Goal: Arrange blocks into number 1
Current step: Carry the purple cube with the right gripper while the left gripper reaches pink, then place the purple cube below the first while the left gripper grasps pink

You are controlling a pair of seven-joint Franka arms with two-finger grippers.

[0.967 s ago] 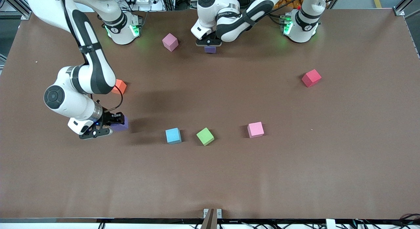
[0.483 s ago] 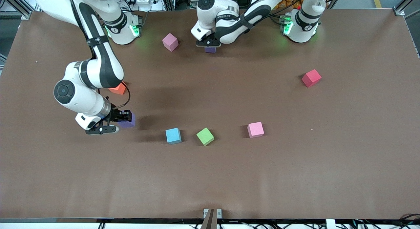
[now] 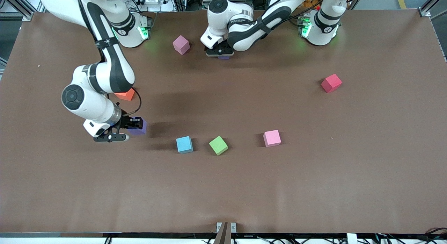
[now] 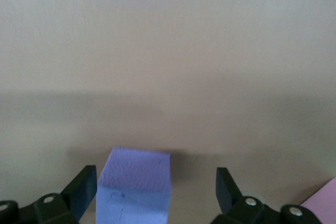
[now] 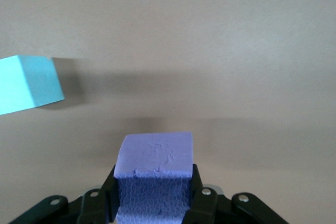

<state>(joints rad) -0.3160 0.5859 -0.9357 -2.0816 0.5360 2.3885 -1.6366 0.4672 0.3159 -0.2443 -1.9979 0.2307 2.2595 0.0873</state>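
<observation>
Fingers (image 4: 84,190) of the left gripper (image 4: 157,192) stand spread on either side of a small matte purple foam cube (image 4: 135,184), no longer pinching it; the cube now rests on the brown counter (image 3: 314,174) at top centre of the front view, just beside a mauve-pink foam cube (image 3: 181,44). This release, completed within the last second, likely seats the first piece of the numeral. Right gripper (image 3: 134,124), at centre left, pinches the second purple foam cube (image 3: 139,127) between closed fingers and has carried it slightly toward the middle. Light blue (image 3: 184,144), light pink (image 3: 272,138) and red (image 3: 331,83) foam cubes lie apart, unplaced. Green (image 3: 218,145) and orange (image 3: 125,94) cubes play no part.
</observation>
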